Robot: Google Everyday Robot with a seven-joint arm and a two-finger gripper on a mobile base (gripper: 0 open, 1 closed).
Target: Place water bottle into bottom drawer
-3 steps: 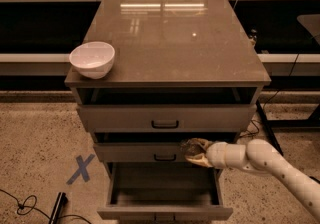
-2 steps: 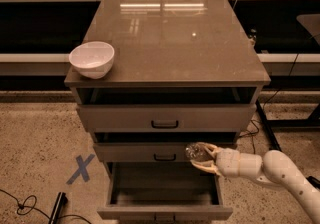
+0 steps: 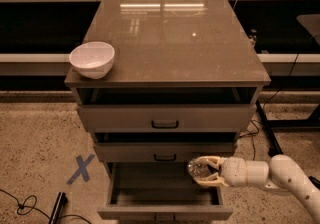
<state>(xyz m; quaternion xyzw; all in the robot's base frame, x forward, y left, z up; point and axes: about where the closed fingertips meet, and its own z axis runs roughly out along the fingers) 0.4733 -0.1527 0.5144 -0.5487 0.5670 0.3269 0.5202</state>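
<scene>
The white two-finger gripper point(image 3: 204, 171) reaches in from about four o'clock on its pale, jointed arm point(image 3: 285, 178) and is clamped on a small clear crinkled plastic water bottle point(image 3: 198, 169), with one cream finger above the bottle and one below it. The bottle hangs over the inside of the grey-brown bottom drawer point(image 3: 165, 212), the lowest and deepest of three. This drawer is pulled out farther than the others, and its flat front lies at six o'clock in the view. The bottle is toward the drawer's two o'clock corner, just under the front of the middle drawer point(image 3: 130, 152) and just right of that drawer's small dark handle. Whether the bottle touches the drawer floor or wall cannot be told. Its cap and label are hidden by the fingers. The top drawer point(image 3: 125, 117) is also partly out, less than the middle one, so the three fronts step forward toward the bottom. On the smooth brown cabinet top point(image 3: 170, 43), a round white ceramic bowl point(image 3: 92, 59) stands upright at the eight o'clock corner, well apart from the gripper. On the speckled tan floor point(image 3: 35, 138), a blue tape cross point(image 3: 81, 169) lies at nine o'clock from the open drawer, and thin dark cables point(image 3: 22, 203) curl at the view's seven o'clock.
</scene>
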